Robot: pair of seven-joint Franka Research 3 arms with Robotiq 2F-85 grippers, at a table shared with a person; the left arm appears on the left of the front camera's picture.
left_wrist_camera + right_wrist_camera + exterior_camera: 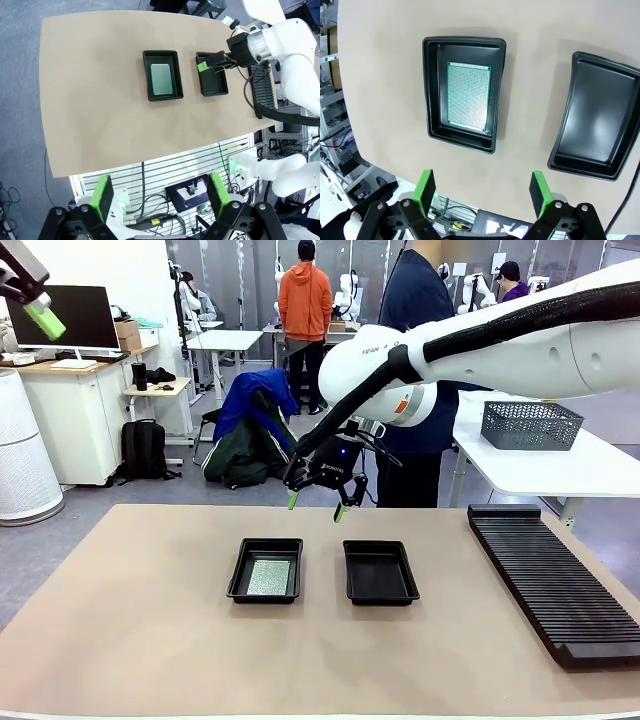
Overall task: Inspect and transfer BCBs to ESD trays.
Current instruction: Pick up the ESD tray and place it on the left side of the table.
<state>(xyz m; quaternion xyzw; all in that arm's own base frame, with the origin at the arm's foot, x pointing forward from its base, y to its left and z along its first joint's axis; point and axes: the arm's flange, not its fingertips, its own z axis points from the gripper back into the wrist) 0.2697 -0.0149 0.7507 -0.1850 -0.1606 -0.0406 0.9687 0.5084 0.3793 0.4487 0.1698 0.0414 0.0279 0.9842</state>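
Right gripper (317, 506) is hanging over the far side of the tan table (150, 640), just behind the gap between the two ESD trays. Its fingers are pointing down, jaws spread wide and carrying nothing. In its own wrist view both trays are lying beyond the green pads (425, 187). Left gripper (161, 197) is hanging high and well off to the robot's left, jaws likewise spread and empty, looking down on the whole table. One BCB (269, 578) is lying flat inside the left-hand ESD tray (236, 585), speckled face up, sitting square within the walls. The right-hand ESD tray (380, 575) just beside it is holding nothing. A person (415, 300) is standing at the far edge behind the right arm; I cannot make out what the hands are doing. A long ribbed rack (550, 580) is sitting along the robot's right side of the table. Reading: one transfer looks done, and the step in hand seems to be either looking over the placed board from above or pausing between boards. The next move, I judge, is calling for a second board to be fetched or received, gripped by its edges and lowered level into the bare tray. Where that board is coming from I cannot tell.
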